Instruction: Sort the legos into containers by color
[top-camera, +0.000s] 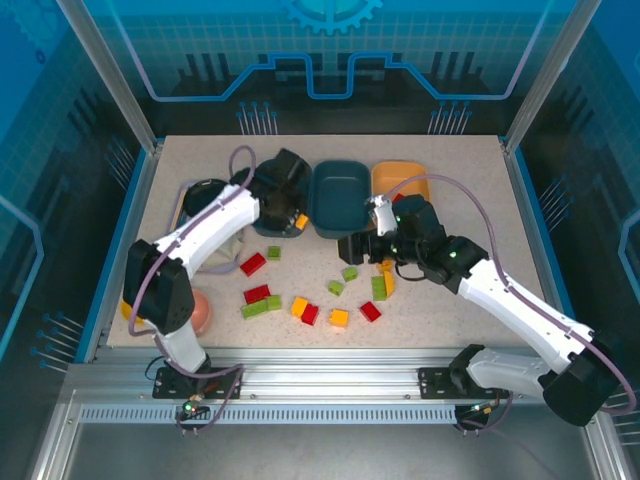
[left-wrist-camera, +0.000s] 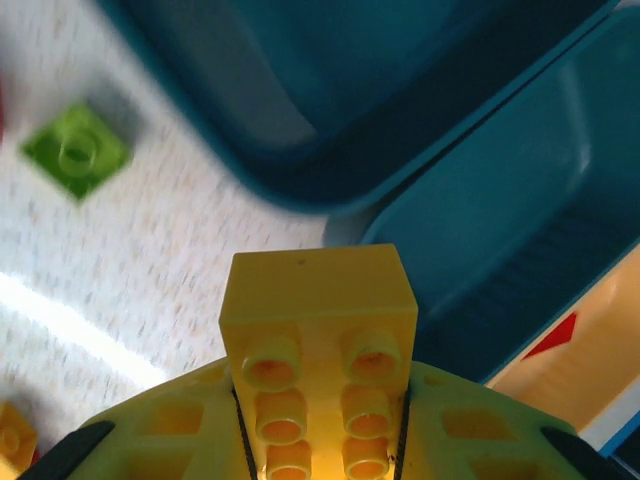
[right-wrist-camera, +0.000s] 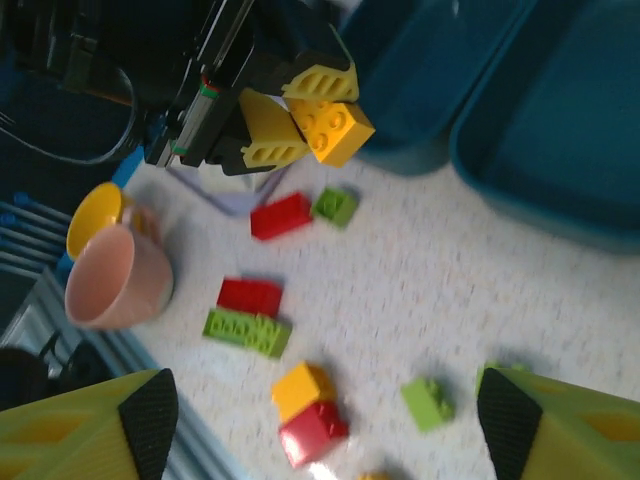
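Left gripper (right-wrist-camera: 298, 112): squeezed shut on a yellow lego (left-wrist-camera: 320, 330), holding it up off the table (top-camera: 440, 300) so it can go into a tray.
Where: in the air by the near rim of the teal trays (top-camera: 340, 200), toward the table's far edge.
Right gripper (top-camera: 350, 247): fingers wide apart, holding nothing, over the loose legos (top-camera: 350, 273) in the middle of the table, likely ready to grab one.

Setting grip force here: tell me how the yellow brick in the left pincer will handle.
The yellow brick looks like hard moulded plastic, so it probably won't flex in the left pincer. Its glossy sides might slip under a light squeeze. Boxy with flat faces, it shouldn't roll once released.
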